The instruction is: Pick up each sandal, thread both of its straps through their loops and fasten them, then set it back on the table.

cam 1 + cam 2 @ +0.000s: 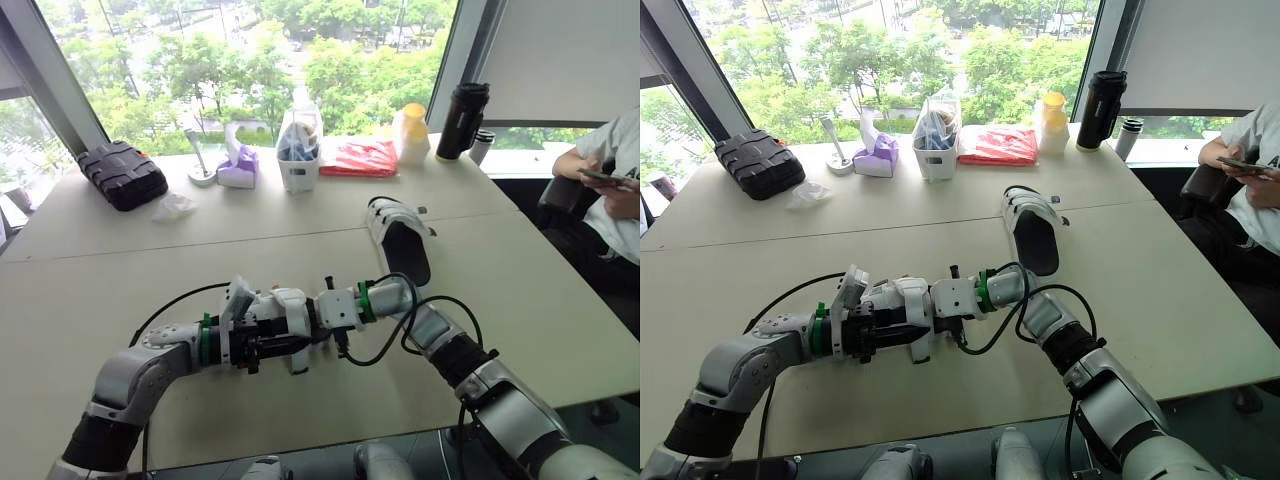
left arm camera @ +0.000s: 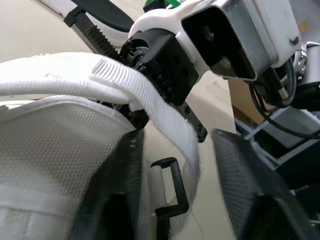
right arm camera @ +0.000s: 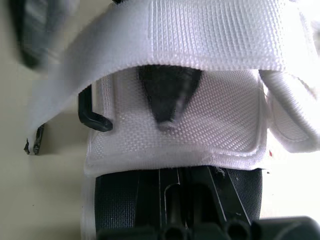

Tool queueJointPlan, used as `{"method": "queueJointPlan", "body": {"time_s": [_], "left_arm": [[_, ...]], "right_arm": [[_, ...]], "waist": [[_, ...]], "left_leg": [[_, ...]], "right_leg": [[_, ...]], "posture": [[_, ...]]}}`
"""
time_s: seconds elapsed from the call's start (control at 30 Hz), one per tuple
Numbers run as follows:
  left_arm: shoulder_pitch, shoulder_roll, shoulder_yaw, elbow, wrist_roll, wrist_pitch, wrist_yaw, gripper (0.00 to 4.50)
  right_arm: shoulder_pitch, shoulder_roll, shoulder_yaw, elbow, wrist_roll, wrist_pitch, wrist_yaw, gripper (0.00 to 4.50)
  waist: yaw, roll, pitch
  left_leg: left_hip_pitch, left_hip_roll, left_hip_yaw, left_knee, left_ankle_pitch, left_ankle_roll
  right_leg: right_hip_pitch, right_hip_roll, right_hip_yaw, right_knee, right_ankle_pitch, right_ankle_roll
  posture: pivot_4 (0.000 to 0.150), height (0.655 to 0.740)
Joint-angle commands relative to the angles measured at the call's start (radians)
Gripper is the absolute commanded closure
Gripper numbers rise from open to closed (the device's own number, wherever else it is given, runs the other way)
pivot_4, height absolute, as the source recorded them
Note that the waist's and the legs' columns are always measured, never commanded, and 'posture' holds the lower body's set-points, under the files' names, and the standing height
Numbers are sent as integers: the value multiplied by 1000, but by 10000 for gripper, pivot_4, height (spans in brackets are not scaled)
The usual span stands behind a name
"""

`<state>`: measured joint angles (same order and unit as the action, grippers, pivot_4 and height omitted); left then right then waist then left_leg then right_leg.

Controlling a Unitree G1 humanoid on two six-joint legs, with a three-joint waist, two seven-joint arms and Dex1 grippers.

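Observation:
Near the table's front edge, both grippers meet on a white sandal (image 1: pixel 291 322) with a black sole. My left gripper (image 1: pixel 270 350) is closing from the left, its black fingers (image 2: pixel 125 190) set either side of the loose white strap by the black loop (image 2: pixel 170 185). From the right, my right gripper (image 1: pixel 320 320) is shut at the edge of the upper, below the white strap (image 2: pixel 150 100), which arches over one fingertip (image 3: pixel 170 100) and the padded upper (image 3: pixel 175 135). The strap is not through the loop. The second sandal (image 1: pixel 400 238) lies flat on the table further back and to the right.
Along the window edge stand a black case (image 1: pixel 122 173), a tissue box (image 1: pixel 237 165), a white caddy (image 1: pixel 298 150), a red packet (image 1: pixel 358 158), a yellow-lidded bottle (image 1: pixel 411 133) and a black flask (image 1: pixel 462 120). A seated person (image 1: pixel 610 185) is at the far right.

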<state>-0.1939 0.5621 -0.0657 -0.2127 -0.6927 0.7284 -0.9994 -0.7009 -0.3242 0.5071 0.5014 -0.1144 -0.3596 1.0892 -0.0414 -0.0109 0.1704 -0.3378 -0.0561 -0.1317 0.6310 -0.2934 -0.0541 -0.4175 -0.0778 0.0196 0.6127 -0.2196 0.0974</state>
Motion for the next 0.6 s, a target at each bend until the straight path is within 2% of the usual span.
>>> {"method": "queueJointPlan", "body": {"time_s": [0.03,0.07,0.2,0.4,0.6], "left_arm": [[31,11,-49,3,22,7,-27,40486],[32,11,-49,3,22,7,-29,44320],[37,10,-39,-3,14,9,-37,44320],[-25,-56,137,30,-180,136,48,44320],[-99,-73,216,98,-249,197,102,44320]], "right_arm": [[30,-11,37,51,-65,33,6,45000],[30,-11,37,52,-65,32,6,45000],[31,-13,37,51,-66,32,6,45000],[32,-14,37,50,-66,32,6,45000],[29,-9,40,56,-68,31,5,45000]], "waist": [[0,0,0],[0,0,0],[0,0,0],[0,0,0],[0,-1,0]], "left_leg": [[0,0,0,0,0,0],[0,0,0,0,0,0],[0,0,0,0,0,0],[0,0,0,0,0,0],[0,0,-1,0,0,0]], "right_leg": [[0,0,0,0,0,0],[0,0,0,0,0,0],[0,0,0,0,0,0],[0,0,0,0,0,0],[0,0,-1,0,0,0]], "posture": [[1500,7400],[1500,7400],[1500,7400],[1500,7400],[1500,7400]]}}
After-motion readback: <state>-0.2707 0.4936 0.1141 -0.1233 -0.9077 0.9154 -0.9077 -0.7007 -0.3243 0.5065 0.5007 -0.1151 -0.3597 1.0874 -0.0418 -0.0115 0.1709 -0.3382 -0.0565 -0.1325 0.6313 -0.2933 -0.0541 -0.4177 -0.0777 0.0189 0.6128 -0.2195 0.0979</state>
